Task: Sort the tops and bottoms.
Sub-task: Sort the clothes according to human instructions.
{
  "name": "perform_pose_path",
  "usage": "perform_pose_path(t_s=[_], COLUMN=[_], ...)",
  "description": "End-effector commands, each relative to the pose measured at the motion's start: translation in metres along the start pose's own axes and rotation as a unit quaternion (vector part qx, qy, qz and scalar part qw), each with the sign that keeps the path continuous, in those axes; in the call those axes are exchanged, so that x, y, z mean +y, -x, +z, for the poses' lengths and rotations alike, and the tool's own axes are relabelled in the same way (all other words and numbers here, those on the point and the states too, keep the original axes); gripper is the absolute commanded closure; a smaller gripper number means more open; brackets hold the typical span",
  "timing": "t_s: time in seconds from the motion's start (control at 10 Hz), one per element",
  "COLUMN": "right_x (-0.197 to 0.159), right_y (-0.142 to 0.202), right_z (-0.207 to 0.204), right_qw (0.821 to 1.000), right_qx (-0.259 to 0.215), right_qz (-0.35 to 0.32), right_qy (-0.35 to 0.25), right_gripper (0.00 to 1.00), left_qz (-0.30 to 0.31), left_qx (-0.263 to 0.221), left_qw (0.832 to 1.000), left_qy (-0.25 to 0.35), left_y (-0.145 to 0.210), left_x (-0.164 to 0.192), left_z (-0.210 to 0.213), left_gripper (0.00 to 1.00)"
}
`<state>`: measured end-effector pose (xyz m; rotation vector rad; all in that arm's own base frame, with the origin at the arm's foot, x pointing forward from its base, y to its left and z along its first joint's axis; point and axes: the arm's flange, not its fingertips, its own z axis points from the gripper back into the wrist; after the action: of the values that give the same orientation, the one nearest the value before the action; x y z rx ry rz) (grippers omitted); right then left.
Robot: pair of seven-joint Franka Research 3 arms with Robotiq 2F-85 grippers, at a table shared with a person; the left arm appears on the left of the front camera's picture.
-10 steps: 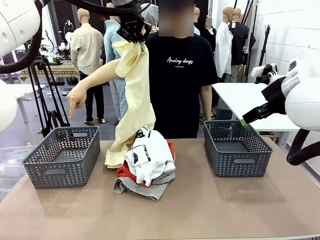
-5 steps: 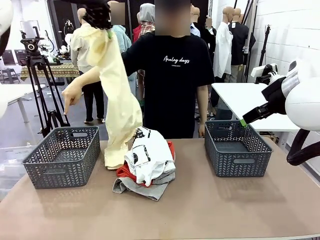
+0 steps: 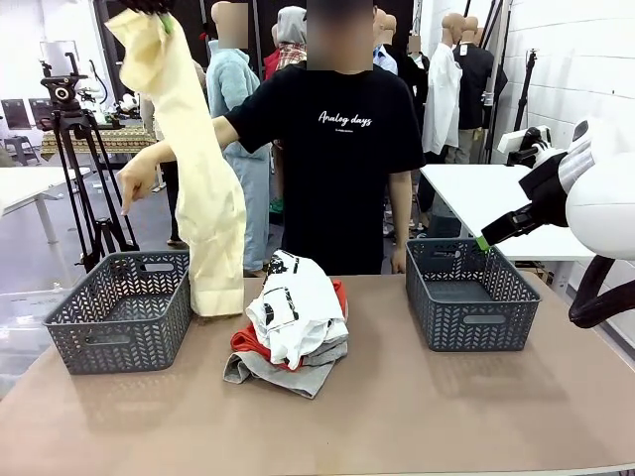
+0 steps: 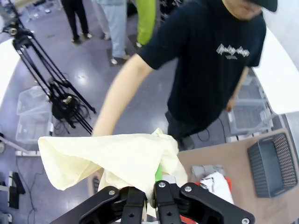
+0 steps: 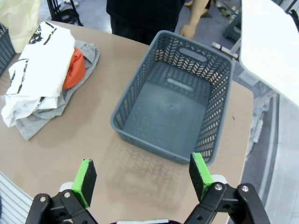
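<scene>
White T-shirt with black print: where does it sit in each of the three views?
Front view: white T-shirt tops the clothes pile at the middle of the table.
Left wrist view: white T-shirt low right, beyond the hanging cream garment.
Right wrist view: white T-shirt upper left.
Shared landmark: the grey basket on the robot's right, empty.

The left gripper [image 4: 152,186] has its fingertips buried in the cream top [image 4: 117,156], the orange-red top [image 5: 74,70] mostly covered.
</scene>
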<state>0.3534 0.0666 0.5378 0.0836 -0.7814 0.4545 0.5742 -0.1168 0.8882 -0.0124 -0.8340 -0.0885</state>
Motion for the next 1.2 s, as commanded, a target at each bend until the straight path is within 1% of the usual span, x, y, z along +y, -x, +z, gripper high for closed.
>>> perform_pose_path(t_s=[0.0, 0.2, 0.3, 0.4, 0.5, 0.6, 0.7, 0.8, 0.9, 1.0, 1.1], right_x=[-0.001, -0.001, -0.001, -0.001, -0.001, -0.001, -0.001, -0.001, -0.001, -0.001, -0.001], right_y=[0.0, 0.0, 0.0, 0.0, 0.0, 0.0, 0.0, 0.0, 0.0, 0.0, 0.0], right_z=[-0.002, -0.002, -0.002, -0.002, -0.002, -0.002, -0.002, -0.002, -0.002, -0.002, -0.002], right_qw=[1.0, 1.0, 1.0, 1.0, 1.0, 1.0, 1.0, 1.0, 1.0, 1.0, 1.0], right_qx=[0.0, 0.0, 0.0, 0.0, 0.0, 0.0, 0.0, 0.0, 0.0, 0.0, 0.0], right_qz=[0.001, 0.001, 0.001, 0.001, 0.001, 0.001, 0.001, 0.001, 0.001, 0.001, 0.001], right_qy=[-0.001, -0.001, -0.001, -0.001, -0.001, -0.001, -0.001, -0.001, -0.001, -0.001, -0.001], right_gripper=[0.0, 0.0, 0.0, 0.0, 0.0, 0.0, 0.0, 0.0, 0.0, 0.0, 0.0], left_qz=[-0.027, -0.01, -0.007, -0.012, -0.019, -0.044, -0.074, -0.099, -0.122, -0.11, -0.09], left_qx=[-0.021, -0.007, -0.001, -0.008, -0.02, -0.032, -0.022, 0.008, 0.062, 0.086, 0.1], left_qw=[0.998, 0.994, 0.993, 0.992, 0.994, 0.996, 0.996, 0.994, 0.989, 0.988, 0.987], left_qy=[-0.046, -0.11, -0.121, -0.123, -0.106, -0.076, -0.052, -0.049, -0.053, -0.066, -0.084], left_y=[-0.098, -0.115, -0.114, -0.113, -0.111, -0.1, -0.084, -0.061, -0.033, -0.013, -0.003], left_x=[0.023, 0.072, 0.086, 0.096, 0.101, 0.098, 0.091, 0.082, 0.077, 0.084, 0.089], left_z=[0.011, 0.009, 0.015, 0.03, 0.052, 0.079, 0.091, 0.088, 0.078, 0.072, 0.072], left_gripper=[1.0, 1.0, 1.0, 1.0, 1.0, 1.0, 1.0, 1.0, 1.0, 1.0, 1.0])
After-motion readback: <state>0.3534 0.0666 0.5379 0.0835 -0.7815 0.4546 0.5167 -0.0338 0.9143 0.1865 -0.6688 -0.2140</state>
